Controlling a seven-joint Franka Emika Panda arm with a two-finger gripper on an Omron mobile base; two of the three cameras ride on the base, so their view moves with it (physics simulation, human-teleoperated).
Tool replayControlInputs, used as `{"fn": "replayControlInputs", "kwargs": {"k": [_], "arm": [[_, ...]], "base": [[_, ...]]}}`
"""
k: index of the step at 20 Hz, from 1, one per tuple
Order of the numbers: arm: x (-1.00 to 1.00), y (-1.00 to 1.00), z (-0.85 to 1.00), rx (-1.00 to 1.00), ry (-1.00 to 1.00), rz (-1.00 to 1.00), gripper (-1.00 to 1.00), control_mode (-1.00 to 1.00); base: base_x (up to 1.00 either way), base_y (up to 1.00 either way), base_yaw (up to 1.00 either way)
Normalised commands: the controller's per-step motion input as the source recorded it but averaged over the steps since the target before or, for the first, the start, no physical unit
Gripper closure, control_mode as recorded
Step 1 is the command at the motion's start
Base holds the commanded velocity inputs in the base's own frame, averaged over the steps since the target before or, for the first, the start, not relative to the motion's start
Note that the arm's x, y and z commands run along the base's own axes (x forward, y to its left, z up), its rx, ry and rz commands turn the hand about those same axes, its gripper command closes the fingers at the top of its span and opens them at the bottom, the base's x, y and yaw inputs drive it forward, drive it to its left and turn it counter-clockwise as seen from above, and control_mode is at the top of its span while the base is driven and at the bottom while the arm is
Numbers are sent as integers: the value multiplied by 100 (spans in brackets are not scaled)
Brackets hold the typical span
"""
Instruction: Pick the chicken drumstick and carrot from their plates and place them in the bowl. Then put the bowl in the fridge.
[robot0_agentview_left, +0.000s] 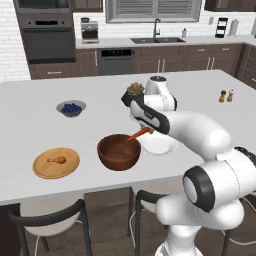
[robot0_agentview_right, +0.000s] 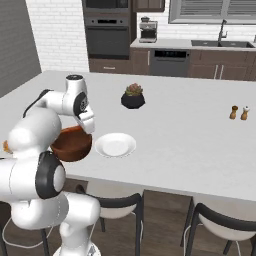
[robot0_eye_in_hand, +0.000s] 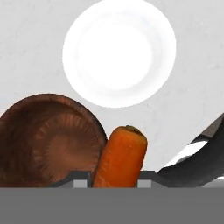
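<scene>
Gripper (robot0_eye_in_hand: 114, 181) is closed on the carrot (robot0_eye_in_hand: 120, 155), which sticks out ahead of it, lifted off its dish so it can be dropped in the empty bowl. Just below and to one side sits the wooden bowl (robot0_agentview_left: 118, 151), touching nothing; the white plate (robot0_eye_in_hand: 119, 51) beyond it is bare. Farther off on the bench (robot0_agentview_left: 30, 125), past the bowl, the drumstick (robot0_agentview_left: 56, 160) waits on the tan plate (robot0_agentview_left: 56, 163), my guess the next pick. No writing is legible anywhere.
</scene>
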Motion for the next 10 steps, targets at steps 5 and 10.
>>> {"fn": "replayControlInputs", "kwargs": {"k": [5,10], "arm": [[9,98,-33,0,0,-7,100,-100],[20,18,-51,1,1,-1,100,-100]], "base": [[0,0,0],[0,0,0]]}}
